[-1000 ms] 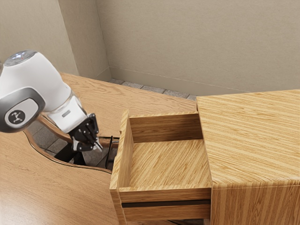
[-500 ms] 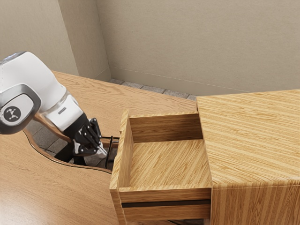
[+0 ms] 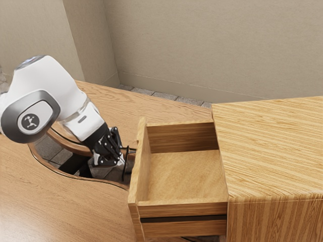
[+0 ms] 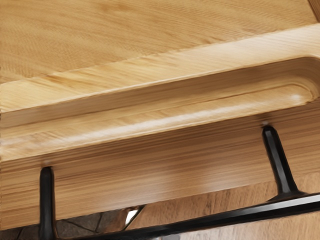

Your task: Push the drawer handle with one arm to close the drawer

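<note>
Exterior view, read from left to right. We see the white arm (image 3: pixel 45 96) reaching over the wooden counter (image 3: pixel 50 201), whose curved cut-out shows grey floor tiles (image 3: pixel 48 148). The black end effector (image 3: pixel 121 160) slants downward, its tip right at the black drawer handle (image 3: pixel 126 165); we cannot tell whether it is apart or together. Next, we note the handle on the outer face of the front panel (image 3: pixel 136 186). In the wrist view, we distinguish its two posts (image 4: pixel 281 160) joining the bar (image 4: pixel 230 216) to the panel, beneath a long rounded groove (image 4: pixel 150 120). Behind the panel, we find the drawer (image 3: pixel 189 174) standing well out of the striped wooden cabinet (image 3: pixel 272 146), with a dark rail (image 3: pixel 184 219) along its side.
</note>
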Action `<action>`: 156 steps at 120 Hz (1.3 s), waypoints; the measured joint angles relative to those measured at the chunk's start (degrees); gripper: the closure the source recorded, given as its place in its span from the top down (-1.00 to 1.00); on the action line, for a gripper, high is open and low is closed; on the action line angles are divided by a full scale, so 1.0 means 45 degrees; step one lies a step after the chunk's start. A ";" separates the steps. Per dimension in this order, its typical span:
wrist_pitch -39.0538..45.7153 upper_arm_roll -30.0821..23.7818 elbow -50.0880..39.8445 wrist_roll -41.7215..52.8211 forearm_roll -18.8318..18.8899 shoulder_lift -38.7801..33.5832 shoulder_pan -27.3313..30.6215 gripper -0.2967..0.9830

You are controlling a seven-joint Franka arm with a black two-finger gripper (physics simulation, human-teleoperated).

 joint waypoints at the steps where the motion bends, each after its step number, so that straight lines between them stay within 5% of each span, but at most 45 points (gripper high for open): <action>1: 0.0011 -0.0001 0.0022 0.0002 -0.0001 0.0027 -0.0014 -0.69; 156: 0.0619 0.0006 0.4854 0.0124 -0.0559 0.5730 -0.1728 -0.70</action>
